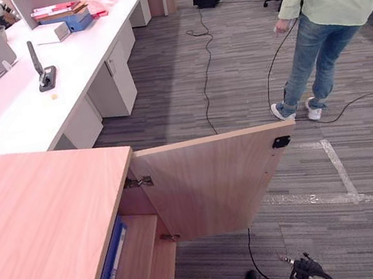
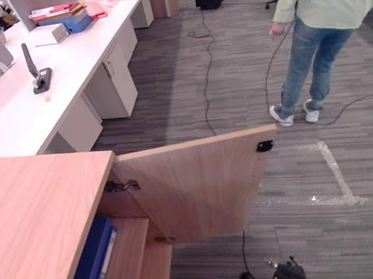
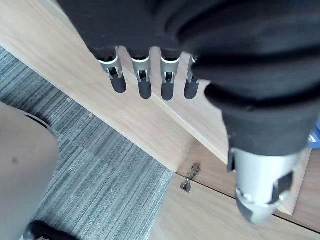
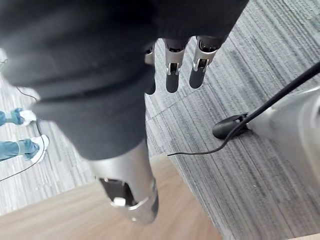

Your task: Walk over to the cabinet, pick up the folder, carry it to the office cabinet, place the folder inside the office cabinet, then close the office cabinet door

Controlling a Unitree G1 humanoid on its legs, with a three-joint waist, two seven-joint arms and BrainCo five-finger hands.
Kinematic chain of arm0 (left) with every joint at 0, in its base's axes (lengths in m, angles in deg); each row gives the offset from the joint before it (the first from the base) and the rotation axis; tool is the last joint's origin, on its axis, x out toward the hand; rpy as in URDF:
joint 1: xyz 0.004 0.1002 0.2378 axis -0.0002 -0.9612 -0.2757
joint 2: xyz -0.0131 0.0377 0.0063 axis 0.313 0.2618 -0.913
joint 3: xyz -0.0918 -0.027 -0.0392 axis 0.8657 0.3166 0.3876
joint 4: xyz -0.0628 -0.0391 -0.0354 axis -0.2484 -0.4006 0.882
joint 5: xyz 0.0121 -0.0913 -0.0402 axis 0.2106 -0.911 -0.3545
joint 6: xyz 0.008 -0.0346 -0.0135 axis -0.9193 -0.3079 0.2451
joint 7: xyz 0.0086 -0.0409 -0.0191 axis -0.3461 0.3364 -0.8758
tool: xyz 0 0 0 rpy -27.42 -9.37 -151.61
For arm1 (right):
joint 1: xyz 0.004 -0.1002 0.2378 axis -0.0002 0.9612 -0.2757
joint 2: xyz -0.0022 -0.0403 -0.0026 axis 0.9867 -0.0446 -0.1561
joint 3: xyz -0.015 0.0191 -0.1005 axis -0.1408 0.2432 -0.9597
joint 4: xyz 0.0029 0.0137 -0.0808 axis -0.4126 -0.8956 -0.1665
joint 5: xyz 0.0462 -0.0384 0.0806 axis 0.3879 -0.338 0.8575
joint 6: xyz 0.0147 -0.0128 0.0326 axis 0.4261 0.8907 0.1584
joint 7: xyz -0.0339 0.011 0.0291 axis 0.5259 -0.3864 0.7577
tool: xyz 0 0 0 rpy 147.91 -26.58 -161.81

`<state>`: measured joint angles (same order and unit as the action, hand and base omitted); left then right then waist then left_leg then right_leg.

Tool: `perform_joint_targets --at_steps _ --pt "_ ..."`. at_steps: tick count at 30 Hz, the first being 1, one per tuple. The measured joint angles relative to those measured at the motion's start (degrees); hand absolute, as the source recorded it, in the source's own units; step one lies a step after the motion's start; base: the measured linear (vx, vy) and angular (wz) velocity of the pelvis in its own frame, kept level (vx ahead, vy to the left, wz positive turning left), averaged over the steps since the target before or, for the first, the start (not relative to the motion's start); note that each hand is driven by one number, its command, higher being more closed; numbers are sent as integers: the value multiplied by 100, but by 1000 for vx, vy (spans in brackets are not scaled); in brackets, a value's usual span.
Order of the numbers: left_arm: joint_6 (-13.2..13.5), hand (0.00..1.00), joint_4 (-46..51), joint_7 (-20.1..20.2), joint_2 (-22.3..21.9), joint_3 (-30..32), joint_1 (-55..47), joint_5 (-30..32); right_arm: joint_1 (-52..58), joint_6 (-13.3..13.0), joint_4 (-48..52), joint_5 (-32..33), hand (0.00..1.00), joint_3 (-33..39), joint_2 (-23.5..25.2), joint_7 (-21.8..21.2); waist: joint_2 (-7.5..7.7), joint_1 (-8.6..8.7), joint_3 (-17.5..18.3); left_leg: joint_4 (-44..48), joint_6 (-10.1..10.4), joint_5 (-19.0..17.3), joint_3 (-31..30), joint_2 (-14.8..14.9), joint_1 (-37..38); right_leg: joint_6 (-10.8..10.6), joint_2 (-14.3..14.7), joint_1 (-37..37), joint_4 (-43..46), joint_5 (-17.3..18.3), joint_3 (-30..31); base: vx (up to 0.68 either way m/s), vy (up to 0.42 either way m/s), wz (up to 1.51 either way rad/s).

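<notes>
One step remains, judged from the present layout: shutting the door. Status as follows.

1. Done: the folder [image 2: 88, 276] (blue, pale strip along one edge) is inside the office cabinet [image 1: 42, 221], on the shelf [image 2: 132, 263] under the cabinet top, toward the robot's left side of the opening. Flat or on edge: can't tell from this angle. It sits clear of the shelf's front edge, so it shouldn't foul the door.
2. Not done: the door [image 1: 209, 186] stands wide open, swung out over the carpet. Hinge [image 1: 138, 182] is at the cabinet side; a small black fitting [image 1: 281, 141] sits near the door's free upper corner.

Hand status:
- Left hand [image 3: 144, 82]: released, fingers straight, nothing held. Pos.: low in front of the cabinet opening, near the lower hinge, not touching the wood.
- Right hand [image 4: 172, 75]: released, fingers straight, nothing held. Pos.: low over the carpet, below the door's free edge, apart from it.

Contents:
- Office cabinet: the folder; the rest of the visible shelf is bare wood. Interior further back is hidden by the top.
- White worktop [image 1: 31, 108] beyond, well apart: a stack of books and boxes [image 1: 66, 16], not part of the task.

Note: a person [image 1: 322, 9] stands on the carpet past the door, well apart from its swing.
</notes>
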<state>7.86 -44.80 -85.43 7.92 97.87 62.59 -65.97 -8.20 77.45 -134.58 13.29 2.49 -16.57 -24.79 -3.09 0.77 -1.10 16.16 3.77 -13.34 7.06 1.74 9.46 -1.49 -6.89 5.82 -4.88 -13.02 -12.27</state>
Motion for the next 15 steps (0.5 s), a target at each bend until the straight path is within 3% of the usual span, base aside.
perform_joint_targets --at_steps 1,2,3,5,7,10,12,13,15 --pt "19 0 11 -16 -19 21 19 12 51 3 9 1 0 -3 83 -2 85 -2 -45 241 -45 -164 -39 -30 -138 -80 -161 -12 10 -62 -2 -78 199 15" --pt "36 0 50 -23 -57 19 33 127 75 9 54 2 0 -4 128 -2 56 -24 -65 48 -179 -521 56 -17 -167 -122 -199 59 122 -90 -13 -74 181 10" --pt "44 0 62 -26 -70 18 40 150 71 9 88 2 0 -6 164 -2 40 -21 -74 -236 -212 -510 119 -14 -192 -129 -194 151 240 -88 -13 -169 221 -19" --pt "48 0 94 -69 73 67 111 208 13 2 357 12 0 -229 417 -20 220 -109 -156 -529 -460 -229 471 -77 -256 -158 -354 549 715 -80 36 -212 189 -37" --pt "38 0 112 -113 43 160 131 205 124 15 537 8 0 -227 469 -44 232 -109 -181 -581 -542 -152 522 -58 -240 27 -632 823 1879 492 -265 -32 143 -13" --pt "48 0 225 -124 -47 227 90 196 221 7 551 5 0 -123 447 -60 244 -113 -172 -587 -474 -82 448 72 -283 23 -1042 711 2619 655 -308 52 69 -2" --pt "77 0 231 -144 30 234 86 201 265 14 471 7 0 -122 481 -70 365 -111 -88 -594 -424 -58 488 67 -434 7 -1208 623 2486 590 -129 84 -53 -15" --pt "99 0 234 -163 129 241 67 200 258 16 386 8 0 -112 492 -75 455 -118 -60 -638 -336 -11 504 38 -493 -163 -1197 529 2234 673 23 82 -102 -9" --pt "85 0 219 -163 164 244 56 203 274 29 281 -2 0 -99 446 -114 481 -115 -29 -709 -135 108 508 24 -481 -398 -1205 389 1952 834 -45 112 -147 -5"
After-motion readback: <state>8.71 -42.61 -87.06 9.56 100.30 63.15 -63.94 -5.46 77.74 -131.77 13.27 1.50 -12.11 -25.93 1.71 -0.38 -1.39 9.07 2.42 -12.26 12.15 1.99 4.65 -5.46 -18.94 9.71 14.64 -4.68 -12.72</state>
